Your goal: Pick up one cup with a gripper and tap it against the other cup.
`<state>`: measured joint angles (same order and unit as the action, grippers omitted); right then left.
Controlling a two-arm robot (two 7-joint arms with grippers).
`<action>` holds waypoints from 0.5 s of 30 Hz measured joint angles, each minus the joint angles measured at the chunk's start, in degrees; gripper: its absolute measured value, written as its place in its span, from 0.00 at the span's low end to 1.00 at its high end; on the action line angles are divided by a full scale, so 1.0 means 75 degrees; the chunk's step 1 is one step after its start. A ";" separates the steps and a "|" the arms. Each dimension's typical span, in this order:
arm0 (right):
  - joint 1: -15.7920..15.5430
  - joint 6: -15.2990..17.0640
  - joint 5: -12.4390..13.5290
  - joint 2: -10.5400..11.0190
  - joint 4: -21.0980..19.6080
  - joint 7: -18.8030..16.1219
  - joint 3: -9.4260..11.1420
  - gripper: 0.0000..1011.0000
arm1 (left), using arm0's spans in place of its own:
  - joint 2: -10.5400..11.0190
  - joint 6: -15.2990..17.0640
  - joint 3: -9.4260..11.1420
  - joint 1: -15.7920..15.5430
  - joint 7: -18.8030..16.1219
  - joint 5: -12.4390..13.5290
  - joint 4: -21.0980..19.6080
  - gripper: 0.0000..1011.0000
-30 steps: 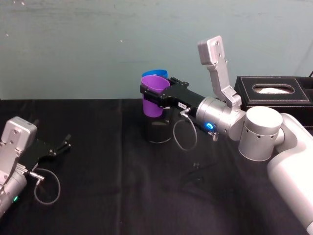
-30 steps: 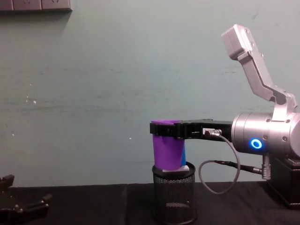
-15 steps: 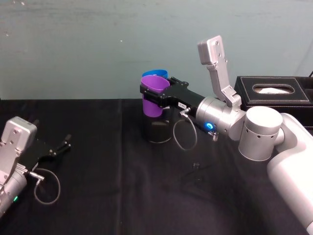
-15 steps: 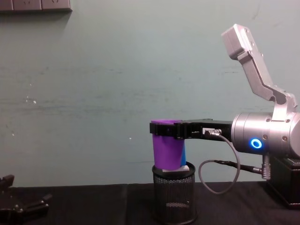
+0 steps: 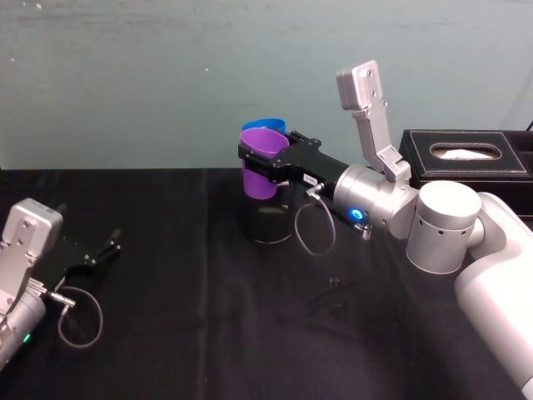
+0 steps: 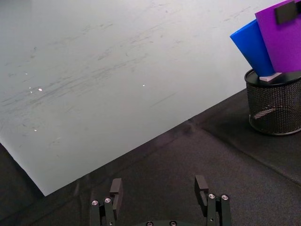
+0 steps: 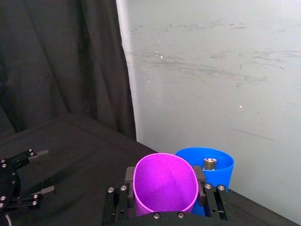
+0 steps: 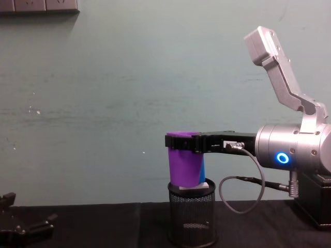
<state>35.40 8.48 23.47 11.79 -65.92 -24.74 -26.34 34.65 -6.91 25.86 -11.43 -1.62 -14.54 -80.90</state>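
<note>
My right gripper (image 5: 265, 151) is shut on the purple cup (image 5: 261, 171), its black fingers (image 7: 128, 177) clamping the rim from both sides. It holds the cup upright just above a black wire-mesh pen holder (image 8: 192, 219). The blue cup (image 5: 268, 126) stands directly behind the purple cup, at the holder's top, and the two sides look pressed together. From the side only a blue sliver (image 8: 202, 169) shows past the purple cup (image 8: 184, 165). In the right wrist view the purple cup (image 7: 164, 186) is in front and the blue cup (image 7: 209, 165) holds a small metal piece. My left gripper (image 5: 104, 249) rests open at the table's left.
A black tissue box (image 5: 466, 157) sits at the back right beside the right arm. The table is covered by a black cloth (image 5: 200, 333), and a pale green wall (image 5: 166, 75) stands close behind the cups. A grey cable (image 5: 312, 229) loops under the right wrist.
</note>
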 joint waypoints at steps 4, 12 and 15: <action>0.0000 0.0000 0.0000 0.0000 0.0000 0.0000 0.0000 0.72 | 0.0000 0.0000 0.0000 0.0000 0.0000 -0.0001 0.0000 0.99; 0.0000 0.0000 0.0000 0.0000 -0.0001 0.0000 0.0000 0.72 | 0.0000 0.0000 0.0000 0.0000 0.0000 0.0000 0.0000 0.99; 0.0000 0.0000 0.0000 0.0000 0.0000 0.0000 0.0000 0.72 | 0.0000 0.0000 0.0000 0.0000 0.0000 0.0000 0.0000 0.99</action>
<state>35.40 8.48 23.47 11.79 -65.92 -24.74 -26.34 34.65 -6.91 25.86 -11.43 -1.62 -14.54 -80.90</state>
